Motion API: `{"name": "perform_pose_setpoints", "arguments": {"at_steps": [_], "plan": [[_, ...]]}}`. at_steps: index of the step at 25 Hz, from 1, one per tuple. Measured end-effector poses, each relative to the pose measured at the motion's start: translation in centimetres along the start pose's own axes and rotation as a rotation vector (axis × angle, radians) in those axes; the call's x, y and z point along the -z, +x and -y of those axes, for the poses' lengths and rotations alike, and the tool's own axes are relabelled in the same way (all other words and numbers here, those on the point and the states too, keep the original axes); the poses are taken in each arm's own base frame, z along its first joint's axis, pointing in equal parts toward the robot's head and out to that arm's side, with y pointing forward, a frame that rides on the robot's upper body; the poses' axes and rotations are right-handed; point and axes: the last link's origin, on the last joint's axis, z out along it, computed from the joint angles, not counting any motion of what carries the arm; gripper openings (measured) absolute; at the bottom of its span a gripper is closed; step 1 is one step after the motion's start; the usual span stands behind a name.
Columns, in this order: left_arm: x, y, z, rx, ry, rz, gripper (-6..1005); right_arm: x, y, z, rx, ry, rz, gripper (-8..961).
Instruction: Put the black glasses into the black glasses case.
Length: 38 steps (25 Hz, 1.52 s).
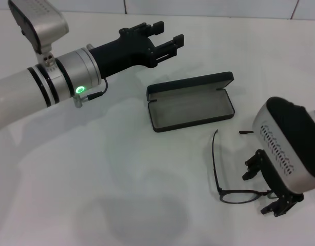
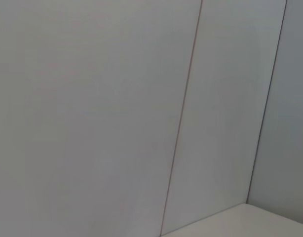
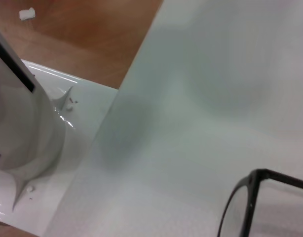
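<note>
The black glasses (image 1: 238,195) lie on the white table at the front right, temple arms unfolded and pointing toward the case. One lens and its frame corner show in the right wrist view (image 3: 251,197). The black glasses case (image 1: 191,105) lies open in the middle of the table, grey lining up, lid tilted back. My right gripper (image 1: 264,187) is low over the table, open, its fingers on either side of the right end of the glasses. My left gripper (image 1: 168,35) is open and empty, held in the air behind and left of the case.
The white table (image 1: 96,169) stretches to the left and front of the case. The right wrist view shows the table's edge (image 3: 119,94), wooden floor beyond it and the robot's white base (image 3: 23,128). The left wrist view shows wall panels (image 2: 92,113) and a corner of the table.
</note>
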Motion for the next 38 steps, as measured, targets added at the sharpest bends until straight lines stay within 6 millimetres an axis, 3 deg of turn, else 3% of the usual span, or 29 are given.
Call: {"name": "perform_pose_setpoints", "arguments": {"at_steps": [14,20,23,28,34,38], "plan": [[0.4,-0.3,0.2,-0.01,0.014,0.008,647,-0.6,-1.0,0.5,-0.008,0.028,-0.002,713],[0.4,-0.4,0.2,-0.01,0.016,0.009,647,-0.3,-1.0,0.5,-0.013,0.025,-0.016,528],[0.5,-0.4,0.3,-0.01,0.018,0.01,646,-0.1,-0.9,0.5,-0.012,0.023,-0.023,291],[0.7,-0.5,0.3,-0.006,0.02,0.01,646,0.4,-0.8,0.4,-0.008,0.015,-0.024,118],[0.9,0.1,-0.5,0.003,-0.037,-0.035,645,3.4,0.5,-0.2,-0.037,0.036,0.068,118],[1.5,1.0,-1.4,0.006,-0.118,-0.099,645,5.6,2.0,-0.6,-0.087,0.141,0.204,118]]}}
